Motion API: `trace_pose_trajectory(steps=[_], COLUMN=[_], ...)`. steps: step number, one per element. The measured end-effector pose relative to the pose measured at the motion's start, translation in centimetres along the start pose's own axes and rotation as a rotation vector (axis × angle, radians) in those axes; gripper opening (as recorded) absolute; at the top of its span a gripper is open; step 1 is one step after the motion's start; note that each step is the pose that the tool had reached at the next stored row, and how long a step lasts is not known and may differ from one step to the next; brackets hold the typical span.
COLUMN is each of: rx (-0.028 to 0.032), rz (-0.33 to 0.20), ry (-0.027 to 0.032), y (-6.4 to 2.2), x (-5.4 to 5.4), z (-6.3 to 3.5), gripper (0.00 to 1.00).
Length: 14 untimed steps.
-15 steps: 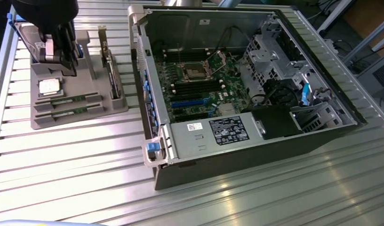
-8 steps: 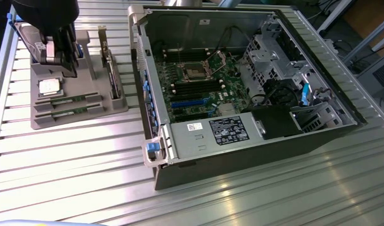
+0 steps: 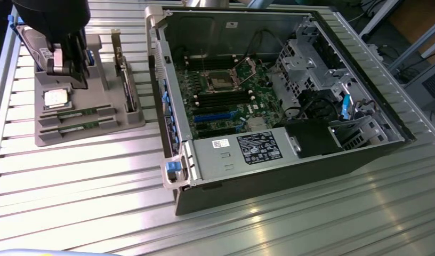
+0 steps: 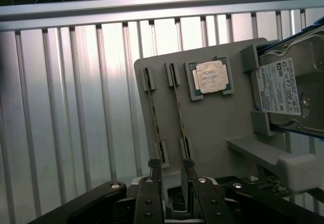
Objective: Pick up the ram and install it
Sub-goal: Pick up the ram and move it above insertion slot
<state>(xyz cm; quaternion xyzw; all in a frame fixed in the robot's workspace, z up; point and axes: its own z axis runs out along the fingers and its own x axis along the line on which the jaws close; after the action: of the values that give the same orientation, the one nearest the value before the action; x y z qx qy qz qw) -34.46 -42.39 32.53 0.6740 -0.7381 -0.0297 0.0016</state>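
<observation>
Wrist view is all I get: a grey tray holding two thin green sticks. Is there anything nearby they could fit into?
Observer: An open black and silver computer case lies on the slatted metal table, at the exterior view's right of the grey plastic tray.
Operator: What's inside it?
Observer: A green motherboard with a row of long black slots that look empty.
Operator: How close is the hand to the sticks?
Observer: The open black hand hangs above the tray, touching neither thin green ram stick.
</observation>
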Motion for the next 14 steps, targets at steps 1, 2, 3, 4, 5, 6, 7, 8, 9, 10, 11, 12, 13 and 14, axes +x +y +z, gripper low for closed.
trace_pose_trajectory(steps=[1, 2, 3, 4, 5, 6, 7, 8, 9, 10, 11, 12, 13, 14], rx=[0.0, 0.0, 0.0, -0.0001, 0.0, 0.0001, 0.0, 0.0, 0.0, 0.0, 0.0, 0.0, 0.0, 0.0], rz=[0.0, 0.0, 0.0, 0.0, 0.0, 0.0, 0.0, 0.0, 0.0, 0.0, 0.0, 0.0, 0.0, 0.0], ry=[0.0, 0.0, 0.0, 0.0, 0.0, 0.0, 0.0, 0.0, 0.0, 0.0, 0.0, 0.0, 0.0, 0.0], y=[0.0, 0.0, -0.01, -0.01, -0.01, -0.01, -0.01, -0.02, -0.02, -0.02, -0.03, -0.03, -0.03, -0.04], x=[0.0, 0.0, 0.01, 0.01, 0.01, 0.01, 0.01, 0.01, 0.02, 0.02, 0.02, 0.03, 0.03, 0.03], z=[0.05, 0.09, 0.13, 0.18, 0.22, 0.26, 0.3, 0.35, 0.39, 0.47, 0.55, 0.62, 0.69, 0.75], gripper=[0.3, 0.3, 0.3, 0.3, 0.3, 0.3, 0.3, 0.3, 0.3, 0.3, 0.3, 0.3, 0.3, 0.3])
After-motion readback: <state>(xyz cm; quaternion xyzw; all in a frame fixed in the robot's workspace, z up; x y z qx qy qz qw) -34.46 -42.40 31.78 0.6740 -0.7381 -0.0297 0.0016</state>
